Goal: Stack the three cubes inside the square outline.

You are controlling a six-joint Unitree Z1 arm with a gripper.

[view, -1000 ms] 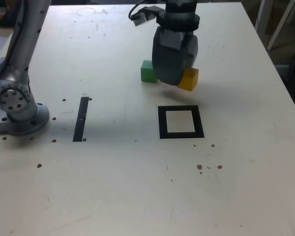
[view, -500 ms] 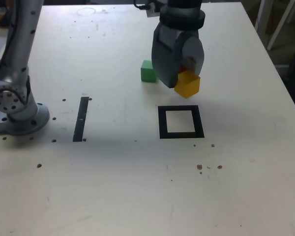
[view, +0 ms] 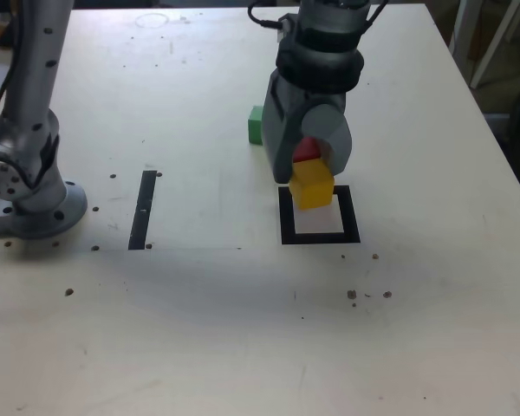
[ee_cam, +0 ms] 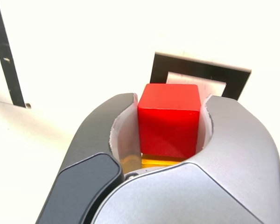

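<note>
Holding two cubes at once, we have the gripper (view: pixel 311 178) clamped on a red cube (ee_cam: pixel 169 119) with a yellow cube (view: pixel 312 188) pressed against it. In the wrist view the red cube sits squarely between the two grey jaws, and a strip of yellow shows behind it, deeper in the jaws. In the exterior view the yellow cube hangs lowest, with only a red corner showing above it under the gripper body. We judge that the pair is carried as a ready-made two-high stack, so that one placement puts both into the target.

The square outline (view: pixel 320 215) lies directly below and slightly ahead of the gripper; the yellow cube overlaps its far edge in the exterior view, and we cannot tell whether the cube already touches the table (view: pixel 243 329) or hangs just above it. The wrist view shows the black frame and its pale centre just past the red cube, which suits a descent into the centre.

The green cube (view: pixel 256 126) rests on the table behind the gripper, mostly hidden by it, apart from the outline. We judge it the remaining piece, to go on top later. The straight black tape strip (view: pixel 143 209) lies well off to the side and plays no part.
</note>
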